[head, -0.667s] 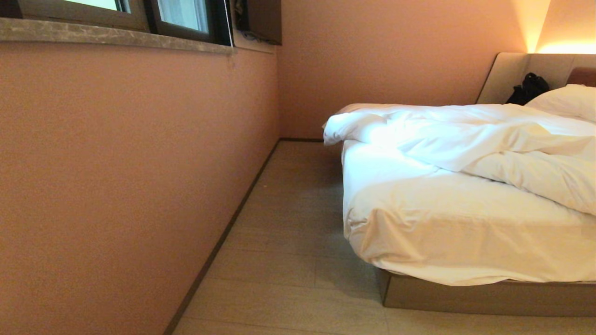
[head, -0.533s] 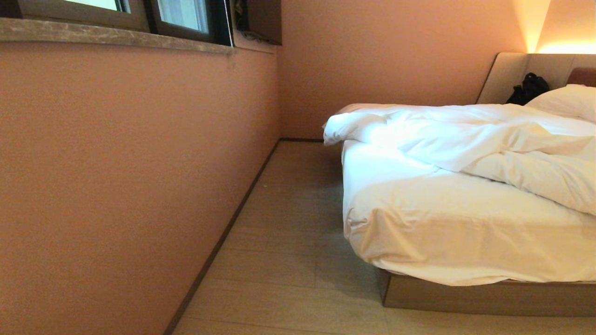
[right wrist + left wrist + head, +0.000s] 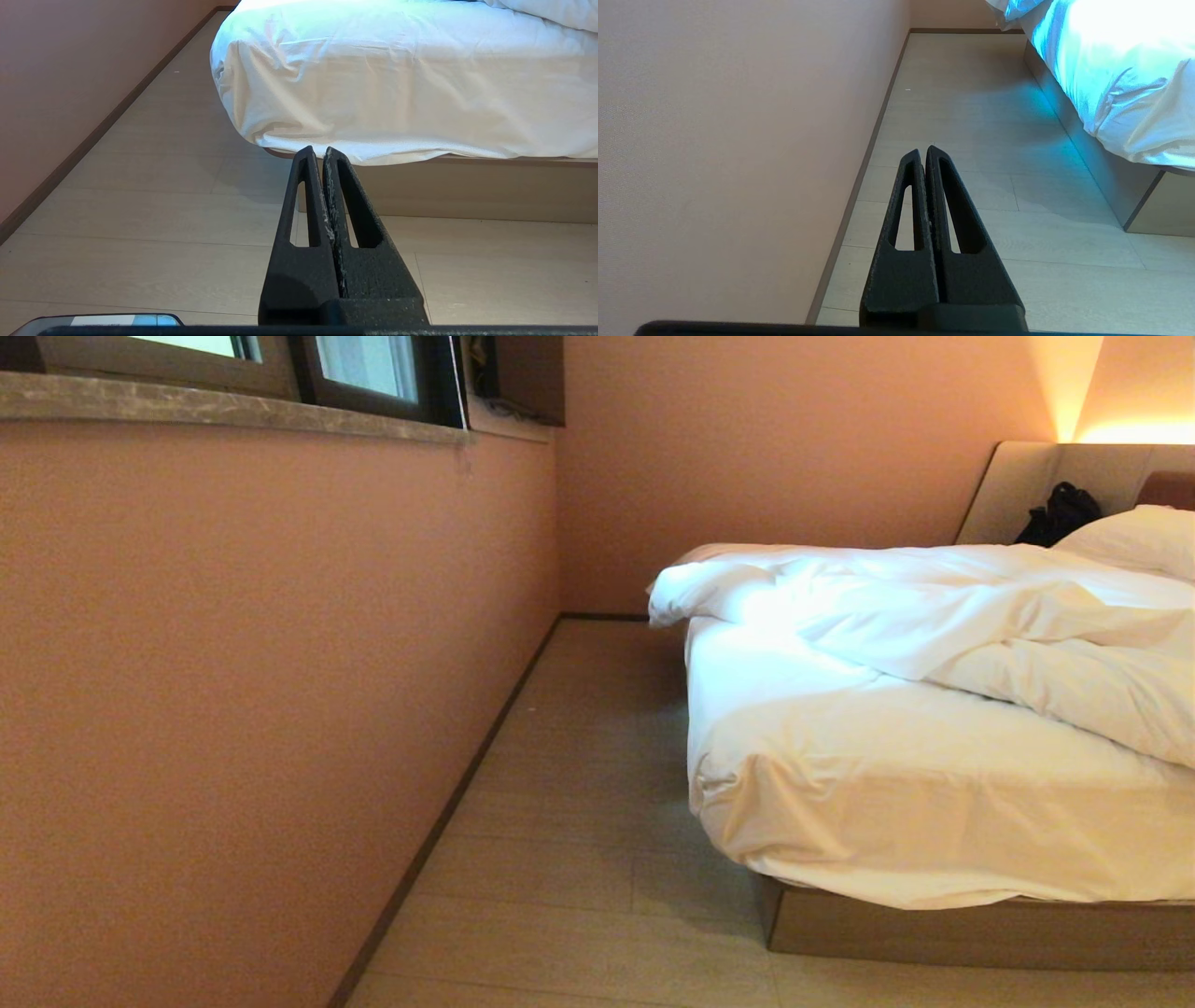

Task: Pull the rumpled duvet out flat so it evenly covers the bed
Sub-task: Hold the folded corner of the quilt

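Pinkish walls (image 3: pixel 280 663) and a pale plank floor (image 3: pixel 579 859) are framing the bed (image 3: pixel 934 803), which is sitting at the right. Its duvet (image 3: pixel 934 607) is lying bunched toward the far end, leaving the near sheet bare, beside a pillow (image 3: pixel 1134 537). Both the left hand (image 3: pixel 923 154) and right hand (image 3: pixel 316 151) are hanging over the floor, fingers pressed together, holding nothing
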`<state>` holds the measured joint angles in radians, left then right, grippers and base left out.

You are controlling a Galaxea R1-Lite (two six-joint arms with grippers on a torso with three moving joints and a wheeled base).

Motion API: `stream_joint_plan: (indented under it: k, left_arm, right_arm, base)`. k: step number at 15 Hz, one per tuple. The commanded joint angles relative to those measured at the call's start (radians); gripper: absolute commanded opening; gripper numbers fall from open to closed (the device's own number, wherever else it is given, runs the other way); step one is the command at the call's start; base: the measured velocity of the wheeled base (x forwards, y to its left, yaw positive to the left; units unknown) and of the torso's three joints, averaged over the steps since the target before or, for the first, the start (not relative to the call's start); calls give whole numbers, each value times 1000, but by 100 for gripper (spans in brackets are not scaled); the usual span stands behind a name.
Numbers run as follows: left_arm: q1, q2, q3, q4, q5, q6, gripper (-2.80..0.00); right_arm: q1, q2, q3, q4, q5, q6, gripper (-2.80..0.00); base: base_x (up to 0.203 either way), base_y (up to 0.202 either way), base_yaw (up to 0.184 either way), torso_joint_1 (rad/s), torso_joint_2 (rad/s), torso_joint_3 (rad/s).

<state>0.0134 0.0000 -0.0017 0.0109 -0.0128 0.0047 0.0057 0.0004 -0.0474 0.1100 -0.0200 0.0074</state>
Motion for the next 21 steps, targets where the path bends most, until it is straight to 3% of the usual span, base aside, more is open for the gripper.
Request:
stream_joint_plan:
  k: [1,21]
  left_arm:
    - [0,2,0,0,0,0,-280]
    - [0,2,2,1,2,-3,-280]
  right_arm:
    - [0,0,0,0,0,0,-280]
    - [0,0,0,0,0,0,-280]
  base:
    - [0,0,0,0,0,0]
    - [0,0,0,0,0,0]
